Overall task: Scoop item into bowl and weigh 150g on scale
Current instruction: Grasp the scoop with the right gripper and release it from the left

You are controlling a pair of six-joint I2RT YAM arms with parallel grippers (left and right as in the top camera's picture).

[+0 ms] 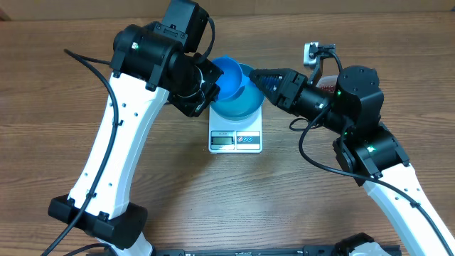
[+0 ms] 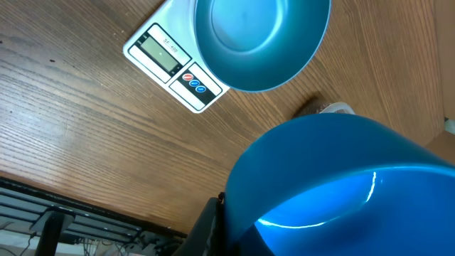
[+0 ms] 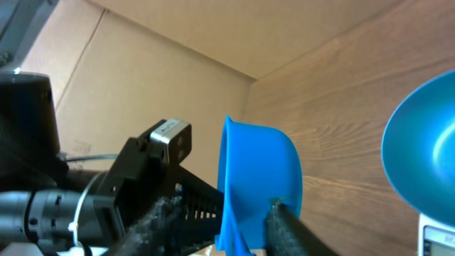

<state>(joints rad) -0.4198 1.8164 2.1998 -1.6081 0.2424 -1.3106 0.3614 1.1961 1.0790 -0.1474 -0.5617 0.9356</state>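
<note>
The blue bowl [image 1: 240, 103] stands on the white scale [image 1: 236, 139] and looks empty in the left wrist view, bowl [image 2: 259, 39], scale [image 2: 170, 60]. My left gripper [image 1: 210, 87] is shut on a small blue scoop [image 1: 229, 73], held high above the bowl's left rim; the scoop [image 2: 341, 192] fills that view's lower right. My right gripper [image 1: 259, 75] reaches in from the right. Its jaws stand around the scoop [image 3: 257, 178]: neither finger [image 3: 284, 220] touches it yet. The item is hidden.
A dark red patch [image 1: 328, 87] shows behind the right arm; I cannot tell what it is. Both arms crowd the space above the bowl. Bare wooden table [image 1: 234, 199] lies in front of the scale.
</note>
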